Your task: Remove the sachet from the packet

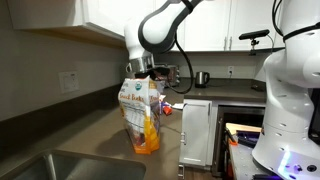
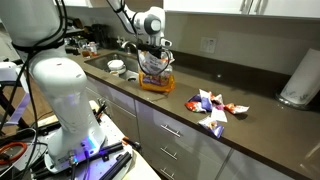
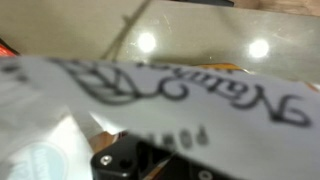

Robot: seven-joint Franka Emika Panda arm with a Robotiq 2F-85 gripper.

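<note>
The packet stands upright on the dark counter: white top with lettering and a green round logo, orange-yellow bottom. It shows in both exterior views. My gripper is right at the packet's top edge, fingers pointing down. In the wrist view the packet's white lettered top fills the frame, blurred and very close, and hides my fingertips. They are shut; whether they hold anything does not show. Several colourful sachets lie on the counter away from the packet.
A sink is set in the counter near the packet. A kettle stands further along, by the stove. A white bowl sits close to the packet. A paper-towel roll stands by the wall beyond the sachets.
</note>
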